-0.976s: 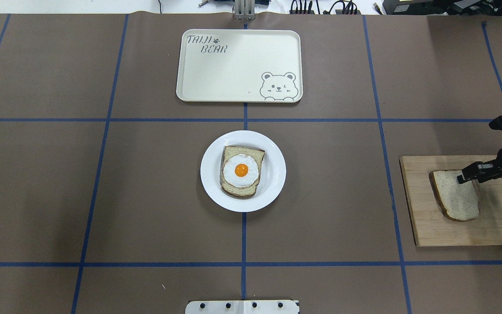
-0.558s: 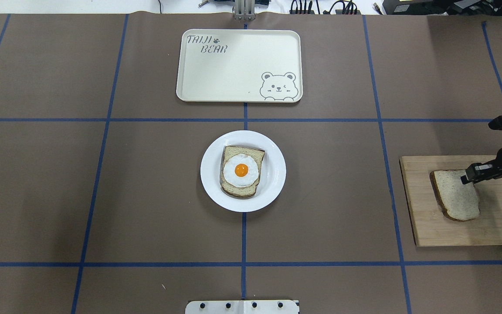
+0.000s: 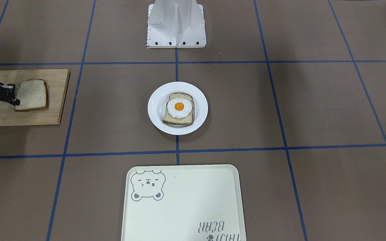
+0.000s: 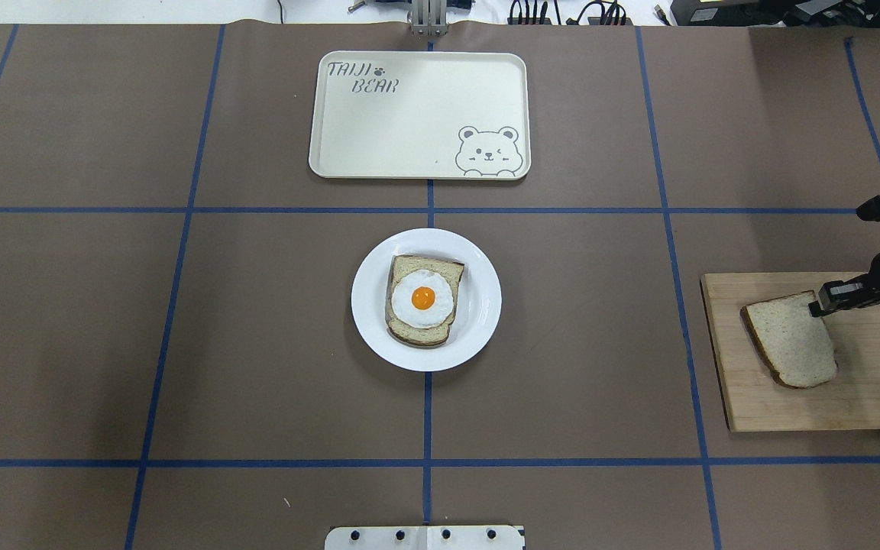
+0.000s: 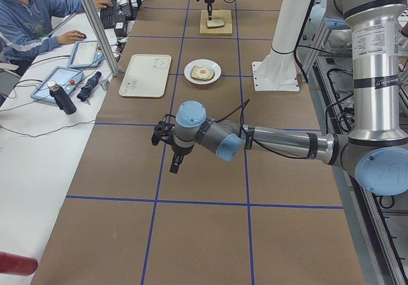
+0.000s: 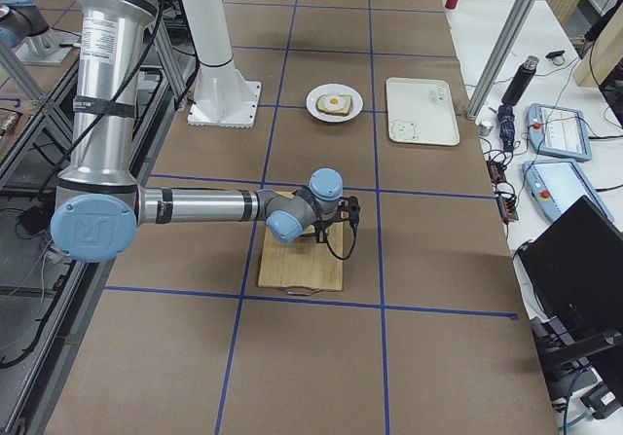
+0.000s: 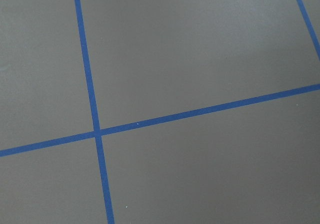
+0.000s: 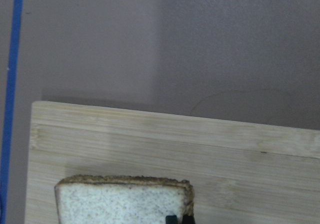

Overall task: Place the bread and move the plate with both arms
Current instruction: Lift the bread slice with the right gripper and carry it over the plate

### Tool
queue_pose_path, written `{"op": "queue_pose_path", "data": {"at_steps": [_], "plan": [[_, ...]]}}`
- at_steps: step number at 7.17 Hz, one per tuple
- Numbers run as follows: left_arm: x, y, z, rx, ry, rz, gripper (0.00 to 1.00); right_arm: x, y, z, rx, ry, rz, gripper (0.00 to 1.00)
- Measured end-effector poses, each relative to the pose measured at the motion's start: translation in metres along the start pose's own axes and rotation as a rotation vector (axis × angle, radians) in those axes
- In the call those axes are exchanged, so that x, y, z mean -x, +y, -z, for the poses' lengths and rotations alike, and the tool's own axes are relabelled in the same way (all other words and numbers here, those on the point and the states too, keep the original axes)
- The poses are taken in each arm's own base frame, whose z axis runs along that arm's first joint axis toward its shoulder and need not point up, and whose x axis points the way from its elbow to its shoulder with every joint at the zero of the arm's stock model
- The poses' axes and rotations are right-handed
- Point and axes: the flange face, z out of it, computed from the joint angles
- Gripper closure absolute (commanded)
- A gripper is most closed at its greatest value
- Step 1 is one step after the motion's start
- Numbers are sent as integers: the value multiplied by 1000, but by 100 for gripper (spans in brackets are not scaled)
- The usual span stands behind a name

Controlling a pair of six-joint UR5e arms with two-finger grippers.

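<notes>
The plain bread slice (image 4: 787, 340) lies on a wooden board (image 4: 868, 397) at the table's right side. My right gripper (image 4: 816, 308) is shut on the slice's far right corner, and that end is raised slightly. The right wrist view shows the slice (image 8: 120, 204) with the black fingertips (image 8: 175, 218) at its corner. The white plate (image 4: 486, 298) stands at the table's centre and bears an egg-topped slice (image 4: 423, 298). My left gripper (image 5: 173, 165) hangs above bare table far to the left; I cannot tell whether it is open or shut.
A cream tray with a bear drawing (image 4: 417, 114) lies beyond the plate. The robot's white base (image 3: 176, 26) stands at the near edge. Blue tape lines cross the brown table cover. An operator sits at a side desk in the exterior left view.
The bread's gripped end has risen and the slice has shifted slightly left and away. The right gripper has moved a little farther from the robot. Plate and tray have not moved.
</notes>
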Motion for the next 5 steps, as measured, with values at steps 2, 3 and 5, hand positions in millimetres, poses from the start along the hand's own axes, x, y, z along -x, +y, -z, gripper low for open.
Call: {"op": "queue_pose_path", "data": {"at_steps": [2, 3, 5], "plan": [[0, 1, 0, 3, 7, 1, 1, 22, 0, 30, -26, -58, -4, 100], [0, 1, 0, 3, 8, 1, 1, 37, -5, 42, -29, -98, -27, 100], [-1, 1, -1, 5, 12, 1, 1, 93, -42, 62, -54, -184, -100, 100]]}}
